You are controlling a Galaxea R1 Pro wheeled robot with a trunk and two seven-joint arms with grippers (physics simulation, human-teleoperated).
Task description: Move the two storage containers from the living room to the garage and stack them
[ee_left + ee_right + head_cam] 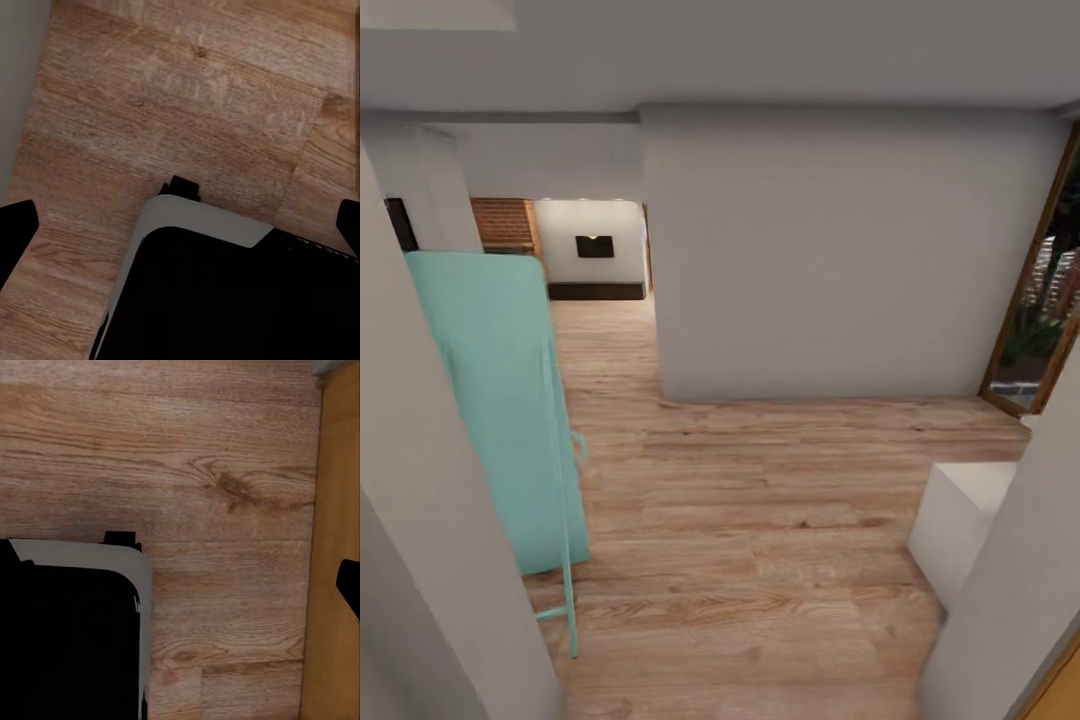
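Observation:
The two storage containers are out of view, and so is the garage with its floor. I stand in a passage on light wood planks. Far down the opening at the left, the living room's red brick chimney shows. My left gripper hangs open over the planks, its dark fingertips at both sides of the left wrist view, nothing between them. My right gripper is open too, with one fingertip at the edge of the right wrist view and nothing held.
A teal panel with a thin teal frame leans at the left wall. A white wall block fills the middle, with a wood-framed glass door to its right. A white box sits low right. My dark base shows below both wrists.

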